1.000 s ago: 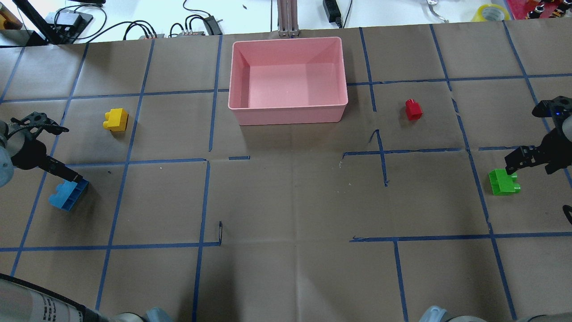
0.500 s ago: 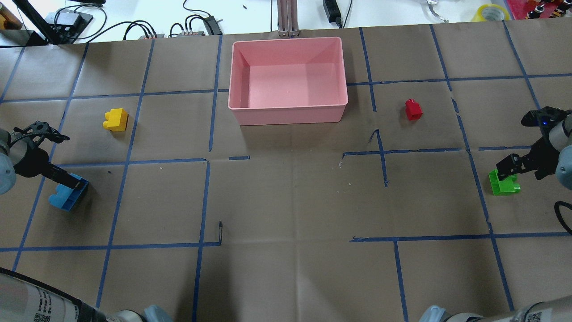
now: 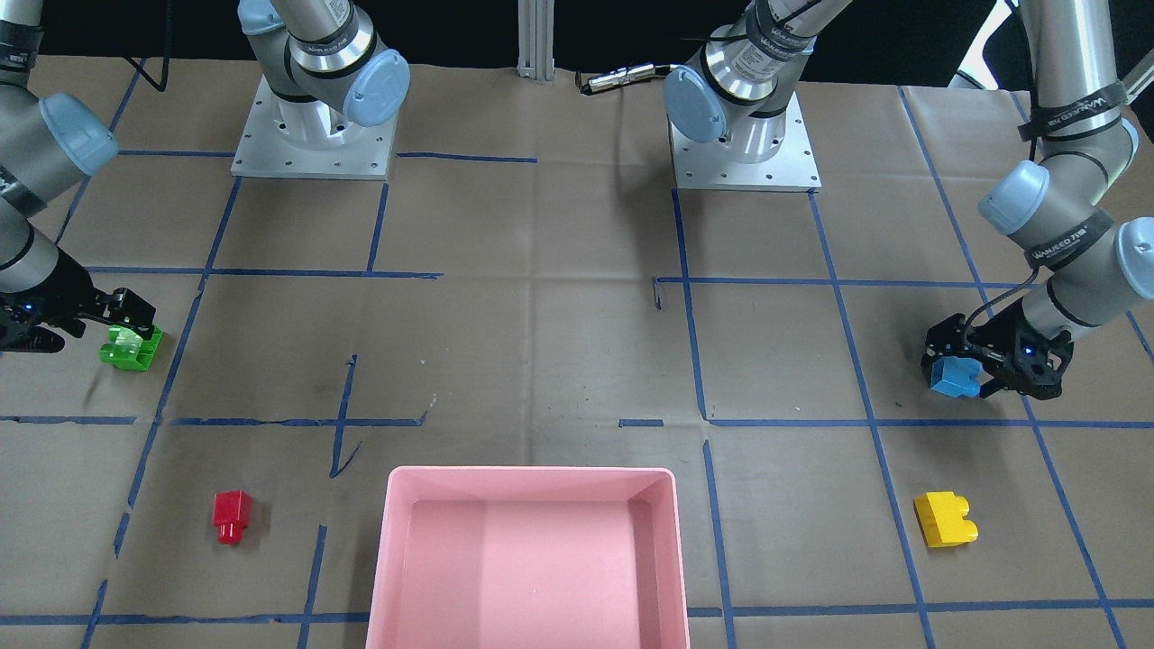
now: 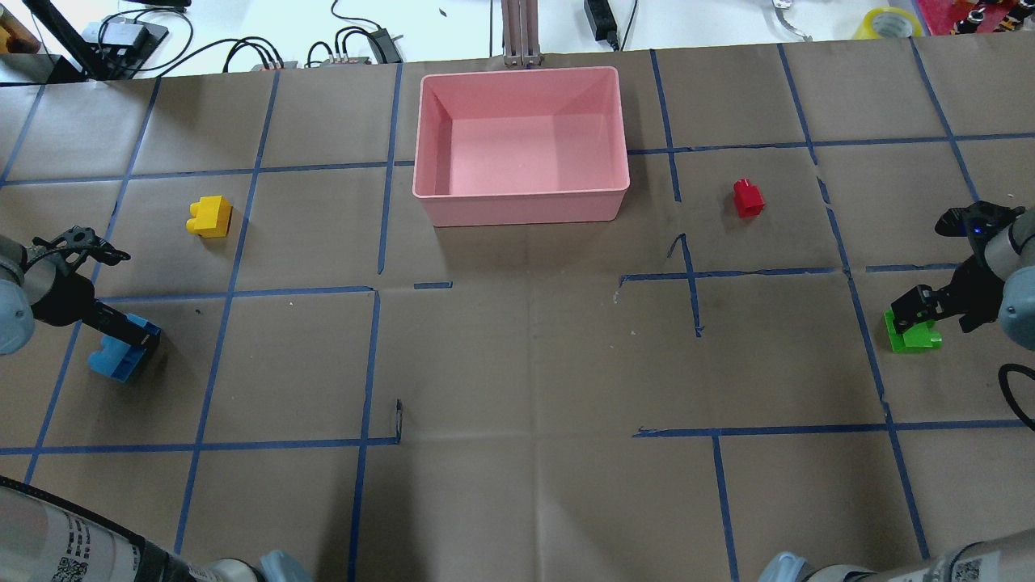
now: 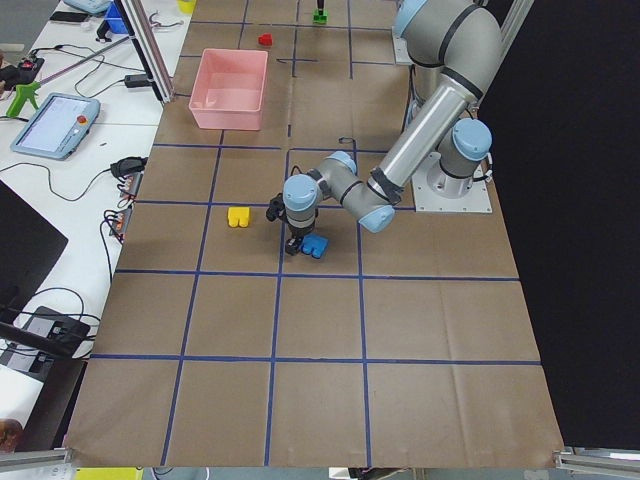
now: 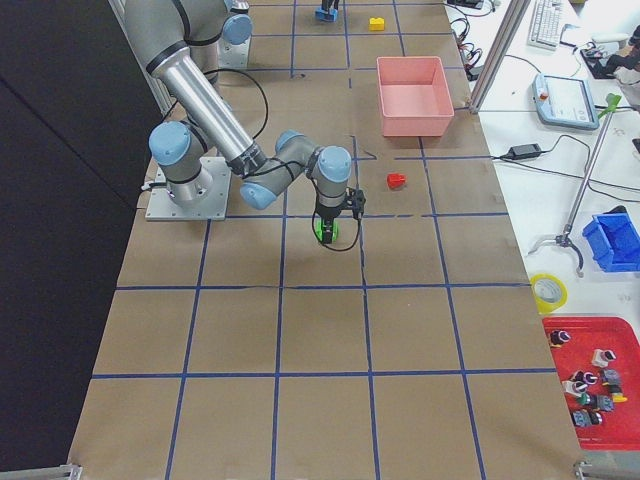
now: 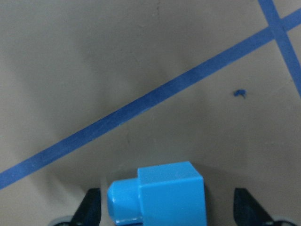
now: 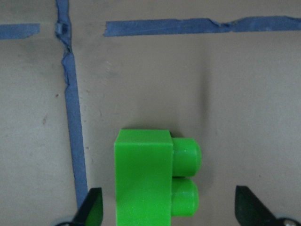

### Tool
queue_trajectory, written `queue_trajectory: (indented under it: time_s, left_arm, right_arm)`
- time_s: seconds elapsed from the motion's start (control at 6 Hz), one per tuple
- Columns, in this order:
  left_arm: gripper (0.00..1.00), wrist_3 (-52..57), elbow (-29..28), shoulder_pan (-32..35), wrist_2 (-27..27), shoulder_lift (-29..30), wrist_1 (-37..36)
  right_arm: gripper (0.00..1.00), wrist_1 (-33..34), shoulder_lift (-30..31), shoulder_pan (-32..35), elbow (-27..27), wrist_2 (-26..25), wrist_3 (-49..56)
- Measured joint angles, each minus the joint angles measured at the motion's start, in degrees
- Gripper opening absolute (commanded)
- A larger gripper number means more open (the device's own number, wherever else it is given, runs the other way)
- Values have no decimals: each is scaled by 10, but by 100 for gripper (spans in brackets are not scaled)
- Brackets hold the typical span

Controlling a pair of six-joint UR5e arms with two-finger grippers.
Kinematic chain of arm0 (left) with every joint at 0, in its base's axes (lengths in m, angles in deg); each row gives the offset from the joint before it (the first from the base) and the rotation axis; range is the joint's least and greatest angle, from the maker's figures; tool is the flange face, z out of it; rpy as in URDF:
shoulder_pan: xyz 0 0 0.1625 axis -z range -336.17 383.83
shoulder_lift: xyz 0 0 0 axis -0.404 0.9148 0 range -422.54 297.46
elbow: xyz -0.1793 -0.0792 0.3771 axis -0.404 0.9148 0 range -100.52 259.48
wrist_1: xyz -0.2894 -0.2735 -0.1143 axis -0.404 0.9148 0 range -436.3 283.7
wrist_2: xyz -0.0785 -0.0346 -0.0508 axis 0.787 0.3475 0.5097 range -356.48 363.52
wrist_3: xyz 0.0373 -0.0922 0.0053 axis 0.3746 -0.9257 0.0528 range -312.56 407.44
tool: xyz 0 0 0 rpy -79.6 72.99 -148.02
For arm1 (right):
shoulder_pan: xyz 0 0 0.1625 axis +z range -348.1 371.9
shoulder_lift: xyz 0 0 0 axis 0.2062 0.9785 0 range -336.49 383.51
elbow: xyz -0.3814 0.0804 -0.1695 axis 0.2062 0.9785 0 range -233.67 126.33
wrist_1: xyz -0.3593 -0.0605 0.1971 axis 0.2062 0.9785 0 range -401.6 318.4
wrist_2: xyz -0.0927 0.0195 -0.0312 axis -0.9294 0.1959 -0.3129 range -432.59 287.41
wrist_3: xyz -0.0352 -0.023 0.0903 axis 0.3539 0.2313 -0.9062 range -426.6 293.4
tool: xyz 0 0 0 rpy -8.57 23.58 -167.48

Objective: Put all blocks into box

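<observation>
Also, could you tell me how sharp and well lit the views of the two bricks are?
Left wrist view: soft, the blue plastic studded brick fairly clean at its edges, faint shadow around it. Right wrist view: sharper, tape crisp, the green plastic studded brick oversaturated. Overhead view: the white bench beyond the table is washed out.

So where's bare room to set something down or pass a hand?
The box is empty. The wide middle of the table, between box, blue block and green block, is bare. Crowded: left gripper over the blue block, right gripper over the green one. The yellow block and red block flank the box.
</observation>
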Motion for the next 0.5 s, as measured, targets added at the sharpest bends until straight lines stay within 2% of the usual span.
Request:
queue_trajectory:
  time_s: [0.17, 0.5]
  left_arm:
    - [94, 2, 0, -6, 0, 0, 2]
    - [70, 4, 0, -10, 0, 0, 4]
  right_arm:
    - [100, 0, -6, 0, -1, 0, -1]
    - [100, 0, -10, 0, -2, -1, 0]
